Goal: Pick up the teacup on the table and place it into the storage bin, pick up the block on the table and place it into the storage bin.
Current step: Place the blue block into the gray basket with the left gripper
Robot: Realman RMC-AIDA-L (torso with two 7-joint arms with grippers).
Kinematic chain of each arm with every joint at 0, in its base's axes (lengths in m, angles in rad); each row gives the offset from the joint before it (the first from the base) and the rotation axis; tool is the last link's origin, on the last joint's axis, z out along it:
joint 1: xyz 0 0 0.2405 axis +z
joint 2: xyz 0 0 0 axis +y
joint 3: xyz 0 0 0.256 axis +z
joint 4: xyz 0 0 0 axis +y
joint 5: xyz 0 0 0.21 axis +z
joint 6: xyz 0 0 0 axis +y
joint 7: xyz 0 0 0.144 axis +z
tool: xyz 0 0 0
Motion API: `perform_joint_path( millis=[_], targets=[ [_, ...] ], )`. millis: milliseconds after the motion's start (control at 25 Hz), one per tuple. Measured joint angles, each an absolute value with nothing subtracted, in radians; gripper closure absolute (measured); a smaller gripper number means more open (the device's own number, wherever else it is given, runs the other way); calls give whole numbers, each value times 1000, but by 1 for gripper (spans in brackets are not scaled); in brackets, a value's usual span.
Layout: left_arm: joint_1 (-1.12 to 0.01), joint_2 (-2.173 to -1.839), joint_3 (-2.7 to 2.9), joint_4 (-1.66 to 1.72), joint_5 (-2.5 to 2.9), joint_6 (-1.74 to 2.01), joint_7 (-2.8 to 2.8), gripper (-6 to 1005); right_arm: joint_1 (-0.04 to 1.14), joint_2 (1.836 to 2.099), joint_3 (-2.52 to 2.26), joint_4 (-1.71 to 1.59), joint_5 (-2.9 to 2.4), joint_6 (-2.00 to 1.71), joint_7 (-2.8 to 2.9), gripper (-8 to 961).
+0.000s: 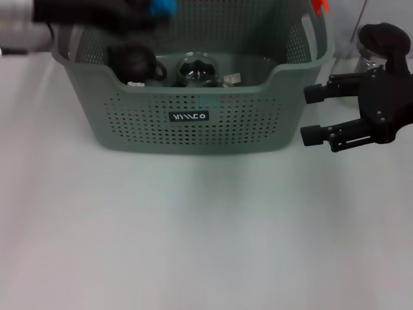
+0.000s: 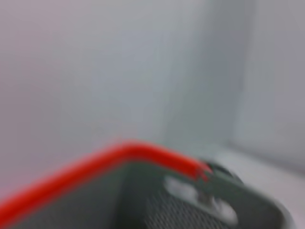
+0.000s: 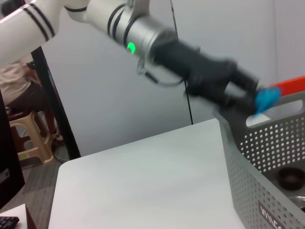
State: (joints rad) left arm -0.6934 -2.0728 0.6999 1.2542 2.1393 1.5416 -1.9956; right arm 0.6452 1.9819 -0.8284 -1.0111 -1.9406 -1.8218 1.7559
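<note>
Spanning pale table (image 1: 193, 245) (grey wall (image 3: 119, 105) behind)

We see a white table (image 1: 193, 226) under everything. Behind its right far corner sits a clear glass jar (image 1: 369, 57). Right wrist view: beige plastic stool (image 3: 29, 136) on the floor beside a black post (image 3: 52, 102), grey wall (image 3: 119, 95) behind.

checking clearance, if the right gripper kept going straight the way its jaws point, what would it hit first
Probably the storage bin. The right gripper sits just off the bin's right end wall, jaws open and pointing toward it. Depth is unclear from the head view, so it might pass slightly in front.
</note>
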Motion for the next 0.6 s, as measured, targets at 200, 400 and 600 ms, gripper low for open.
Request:
perform_joint_path(
  millis=[200, 400, 600],
  targets=[
    [-745, -2020, 644, 1042, 2071, 1368, -1964, 588, 662, 1988, -828, -1000, -1943, -1815, 1728, 43],
    [-783, -2028, 651, 934, 2072, 1267, -1916, 540, 681, 1991, -828, -980, -1944, -1810, 1713, 43],
    [-782, -2034, 675, 935, 2069, 1262, -1921, 491, 685, 1991, -829, -979, -1945, -1810, 1713, 42]
  ],
)
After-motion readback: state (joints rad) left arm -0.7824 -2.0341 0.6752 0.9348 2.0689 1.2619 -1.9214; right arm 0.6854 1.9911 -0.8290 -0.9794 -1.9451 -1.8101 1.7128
